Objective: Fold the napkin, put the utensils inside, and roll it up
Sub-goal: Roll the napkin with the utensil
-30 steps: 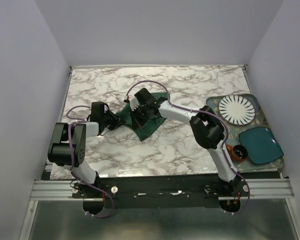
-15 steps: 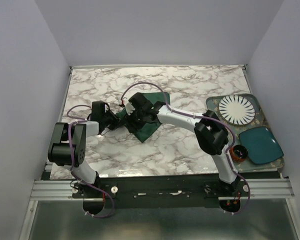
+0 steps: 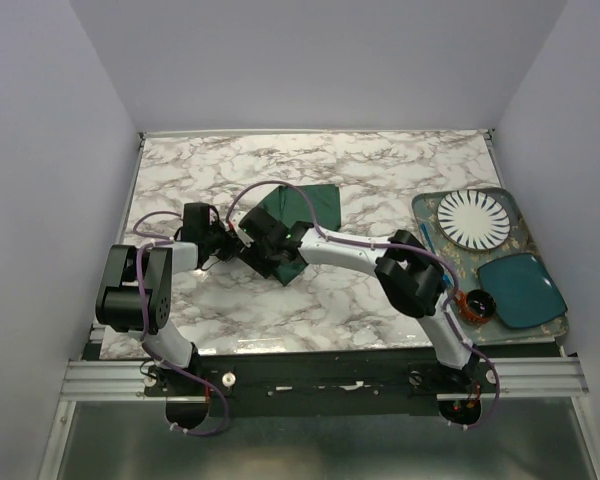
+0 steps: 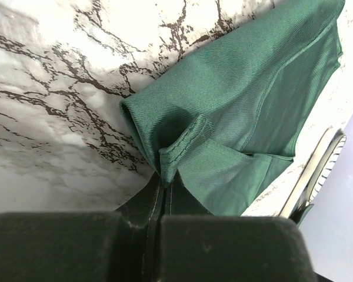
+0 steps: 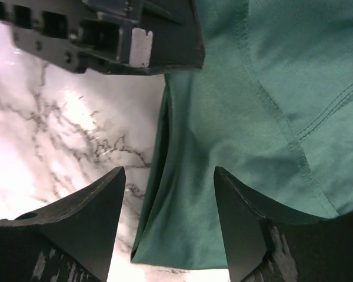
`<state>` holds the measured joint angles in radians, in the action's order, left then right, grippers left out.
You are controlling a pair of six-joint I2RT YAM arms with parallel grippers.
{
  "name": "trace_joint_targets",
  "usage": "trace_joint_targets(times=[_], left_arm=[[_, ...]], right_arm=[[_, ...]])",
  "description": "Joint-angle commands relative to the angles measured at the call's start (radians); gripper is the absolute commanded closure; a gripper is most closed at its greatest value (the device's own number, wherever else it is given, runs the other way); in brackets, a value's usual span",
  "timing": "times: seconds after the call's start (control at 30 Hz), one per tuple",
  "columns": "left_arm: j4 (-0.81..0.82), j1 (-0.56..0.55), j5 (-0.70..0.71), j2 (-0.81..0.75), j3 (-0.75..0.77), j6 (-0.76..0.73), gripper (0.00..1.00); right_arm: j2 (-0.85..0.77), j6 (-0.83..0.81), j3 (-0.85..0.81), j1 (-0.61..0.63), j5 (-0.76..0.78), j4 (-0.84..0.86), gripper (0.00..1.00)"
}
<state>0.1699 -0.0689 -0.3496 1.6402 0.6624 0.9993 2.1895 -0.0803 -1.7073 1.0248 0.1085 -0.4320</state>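
Top view: napkin (image 3: 312,205) lies on the marble table (image 3: 400,165) a little left of centre, already doubled over, with one corner drawn out toward 8 o'clock.

Left gripper (image 4: 165,183): jaws fully together, pinching that drawn-out corner. In the left wrist view a small tuck of hem stands up between them. From this grip the cloth fans away toward 1 o'clock, and its long folded edge runs roughly 7 to 1.

Right gripper (image 5: 167,220): fingers spread wide, holding nothing, and hanging just above the cloth. In the right wrist view the napkin's folded edge runs 12 to 6 almost exactly through the gap between the fingers. Bare marble sits on the 9 o'clock side and the body of the cloth on the 3 o'clock side. The left gripper's body shows at 11 o'clock in that view, just beside.

Key relation: both grippers crowd the same corner region, at the 8 o'clock end of the napkin. The right one is placed to close on the edge beneath it; the far end, at 1 o'clock, is unheld.

Fork: cannot be made out in any view. The tray (image 3: 418,207) at 3 o'clock holds dishes, well apart from the napkin.

Judgement: this is the folding stage, and the utensil is not yet inside.
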Motion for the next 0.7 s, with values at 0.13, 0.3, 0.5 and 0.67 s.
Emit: trace_joint_targets(times=[0.13, 0.3, 0.5, 0.67], left_arm=[[-0.076, -0.002, 0.026, 0.024, 0.026, 0.019, 1.0], [-0.082, -0.002, 0.023, 0.03, 0.032, 0.024, 1.0], [-0.153, 0.0, 0.061, 0.021, 0.08, -0.042, 1.0], [-0.205, -0.008, 0.093, 0.021, 0.127, -0.096, 0.96]], right_arm=[[0.068, -0.012, -0.006, 0.017, 0.099, 0.038, 0.37], [0.095, 0.001, -0.012, 0.015, 0.154, 0.036, 0.53], [0.067, 0.004, -0.002, 0.008, 0.038, 0.035, 0.93], [0.039, 0.022, -0.005, -0.028, -0.153, 0.022, 1.0]])
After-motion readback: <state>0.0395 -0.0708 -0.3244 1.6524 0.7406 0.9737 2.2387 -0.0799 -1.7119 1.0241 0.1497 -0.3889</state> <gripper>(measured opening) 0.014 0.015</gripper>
